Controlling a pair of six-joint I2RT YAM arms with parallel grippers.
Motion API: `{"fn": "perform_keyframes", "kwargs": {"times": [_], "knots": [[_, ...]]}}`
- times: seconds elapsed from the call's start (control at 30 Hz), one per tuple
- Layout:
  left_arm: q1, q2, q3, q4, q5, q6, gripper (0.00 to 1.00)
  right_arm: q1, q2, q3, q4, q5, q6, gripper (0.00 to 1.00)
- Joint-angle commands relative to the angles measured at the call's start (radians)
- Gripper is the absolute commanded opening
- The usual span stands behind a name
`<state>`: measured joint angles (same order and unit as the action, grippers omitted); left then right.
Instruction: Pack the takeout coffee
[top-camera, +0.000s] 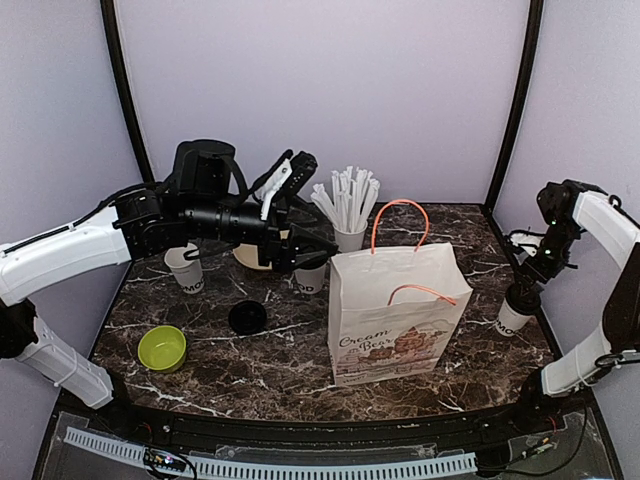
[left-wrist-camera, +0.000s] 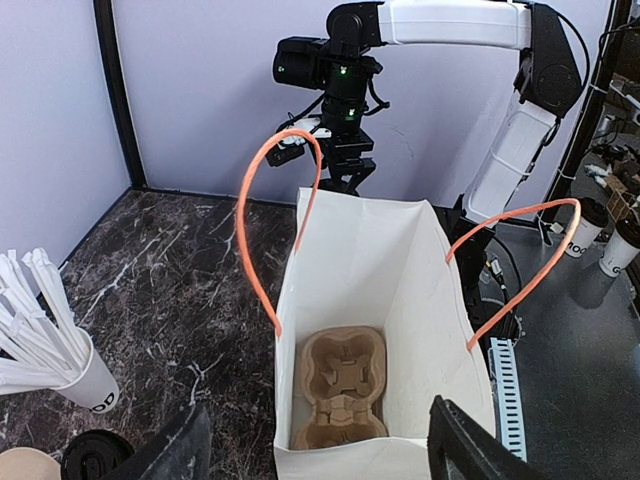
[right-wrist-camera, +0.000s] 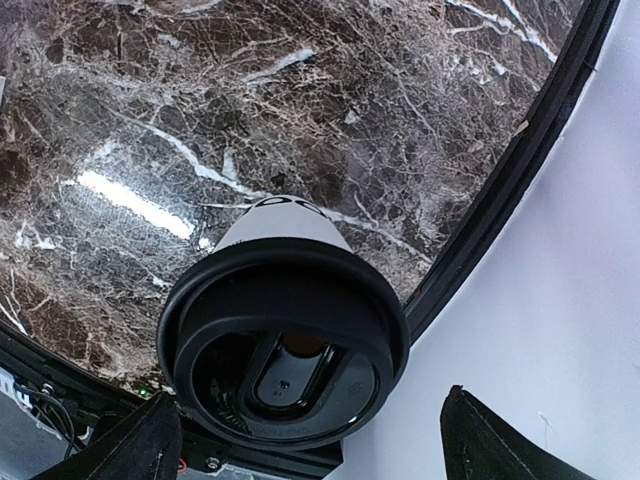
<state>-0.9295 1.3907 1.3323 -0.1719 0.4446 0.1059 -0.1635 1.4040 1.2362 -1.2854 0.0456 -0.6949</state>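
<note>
Right gripper, with jaws spread wide and nothing held, is seen directly above a takeout coffee. That cup is stood upright near the right edge of the marble table, its long axis vertical and its black lid uppermost. Left gripper, likewise wide and empty, is held just left of the paper bag, in which a cardboard carrier is laid flat.

Orange-handled white bag, black-lidded white cup, lime-green bowl, on a dark brown table veined white like marble.
</note>
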Motion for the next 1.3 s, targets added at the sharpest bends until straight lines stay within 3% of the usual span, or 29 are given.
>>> {"fn": "perform_keyframes", "kwargs": {"times": [0.0,0.37,0.7,1.27], "knots": [[-0.004,-0.002,-0.005,0.015,0.002,0.020,0.77,-0.007,0.012,-0.003,0.019,-0.035,-0.005,0.90],[-0.004,0.001,-0.005,0.011,-0.004,0.025,0.77,-0.008,0.027,0.029,-0.023,-0.086,-0.001,0.90],[-0.003,0.005,-0.004,0.009,0.003,0.025,0.77,-0.008,0.009,-0.054,0.016,-0.050,0.022,0.90],[-0.004,0.007,0.000,0.007,0.004,0.026,0.77,-0.008,0.001,-0.069,0.048,-0.021,0.037,0.67]]}}
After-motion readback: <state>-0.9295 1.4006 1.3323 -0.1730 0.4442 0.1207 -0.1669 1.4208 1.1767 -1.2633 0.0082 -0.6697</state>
